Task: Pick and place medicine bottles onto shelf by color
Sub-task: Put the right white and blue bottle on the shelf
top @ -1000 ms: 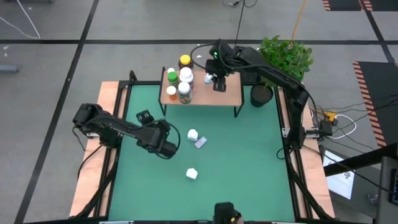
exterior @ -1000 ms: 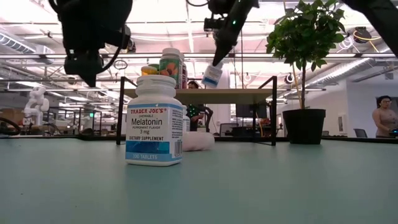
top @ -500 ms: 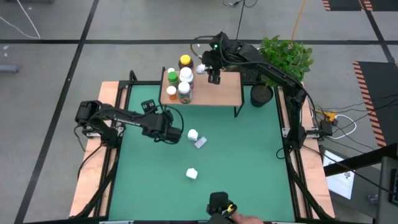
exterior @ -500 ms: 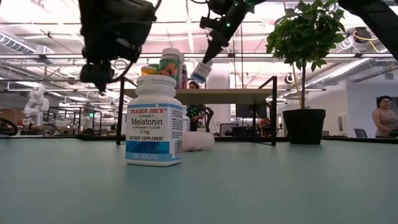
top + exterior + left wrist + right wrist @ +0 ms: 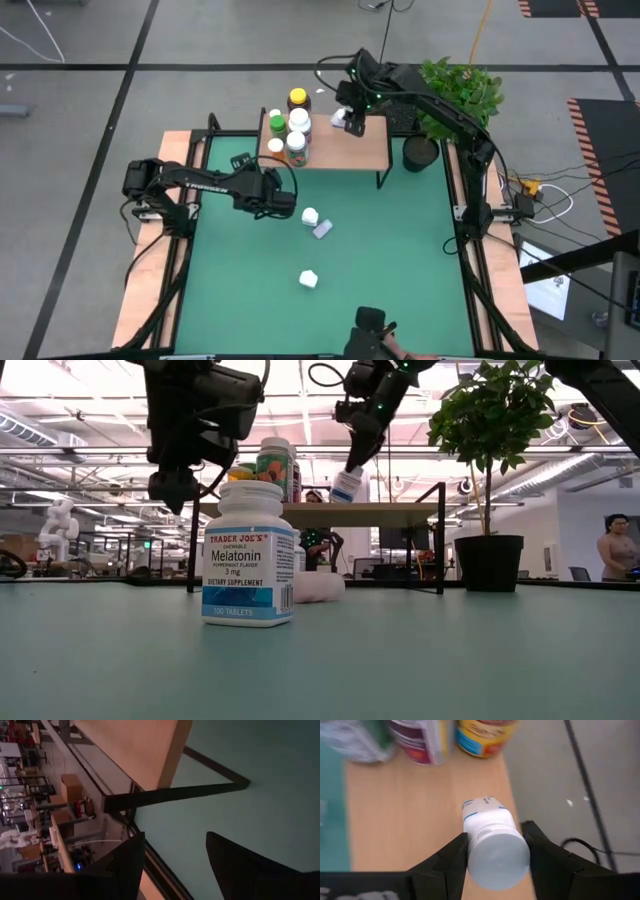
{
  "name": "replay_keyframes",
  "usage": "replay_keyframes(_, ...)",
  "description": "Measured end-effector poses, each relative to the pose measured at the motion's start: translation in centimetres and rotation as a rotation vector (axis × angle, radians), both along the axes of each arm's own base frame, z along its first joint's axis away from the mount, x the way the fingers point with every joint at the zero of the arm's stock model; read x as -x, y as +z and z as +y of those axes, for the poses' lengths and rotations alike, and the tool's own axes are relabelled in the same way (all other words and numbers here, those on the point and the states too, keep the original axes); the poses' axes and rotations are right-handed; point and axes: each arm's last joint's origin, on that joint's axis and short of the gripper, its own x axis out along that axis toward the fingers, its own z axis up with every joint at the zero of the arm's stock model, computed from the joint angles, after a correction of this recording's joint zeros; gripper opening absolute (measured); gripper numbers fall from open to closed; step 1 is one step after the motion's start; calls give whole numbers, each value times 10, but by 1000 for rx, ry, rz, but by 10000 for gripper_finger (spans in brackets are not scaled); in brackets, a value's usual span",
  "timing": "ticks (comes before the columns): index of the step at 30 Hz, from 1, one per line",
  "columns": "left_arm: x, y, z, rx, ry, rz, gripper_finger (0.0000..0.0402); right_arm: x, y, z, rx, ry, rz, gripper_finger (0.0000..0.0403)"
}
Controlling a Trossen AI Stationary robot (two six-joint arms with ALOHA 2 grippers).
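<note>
I have the right gripper [image 5: 495,852] up over the back edge of the shelf [image 5: 345,150], its two dark fingers [image 5: 447,857] closed on the capped end of a white bottle [image 5: 492,840]. That bottle has a white cap and a blue band on its label; it hangs tilted, its base angled down toward the light wooden top, and in the low view its lower end [image 5: 346,485] sits just above the board, whether touching or not I cannot tell.

At the shelf's left end stands a tight cluster of bottles [image 5: 288,128]: a dark one with a yellow lid [image 5: 297,98] at the back, a green one with a white cap, an orange-red one with a white cap, and white ones among them. The shelf itself is a pale wood rectangle on thin black legs.

On the green mat [image 5: 400,250] three bottles wait: a white one [image 5: 309,216] with a pale lilac one [image 5: 322,230] just beside it, and another white one [image 5: 308,279] nearer the front, whose label reads Melatonin in the low view.

My left gripper [image 5: 283,207] hovers above the mat just left of the white-and-lilac pair, fingers [image 5: 235,865] parted and holding nothing.

A potted plant [image 5: 455,95] stands to the right of the shelf.
</note>
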Motion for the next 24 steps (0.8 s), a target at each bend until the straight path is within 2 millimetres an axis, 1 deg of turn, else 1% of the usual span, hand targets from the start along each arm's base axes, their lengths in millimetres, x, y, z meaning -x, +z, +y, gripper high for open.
replay_keyframes(4, -1, 0, 0, 2, -8, -7, 211, -2, -1, 2, -38, 18, -29, 178)
replay_keyframes(9, -1, 0, 0, 3, -9, -6, 211, -6, -12, 3, -47, 22, -18, 178)
replay_keyframes(14, -1, 0, 0, 2, -8, -7, 211, -8, -18, 2, -47, 21, -17, 178)
replay_keyframes(18, -1, 0, 0, 1, -4, -10, 211, -8, -19, 1, -47, 14, -21, 179)
replay_keyframes(24, -1, 0, 0, 1, -3, -11, 211, -10, -18, 0, -33, 15, -41, 202)
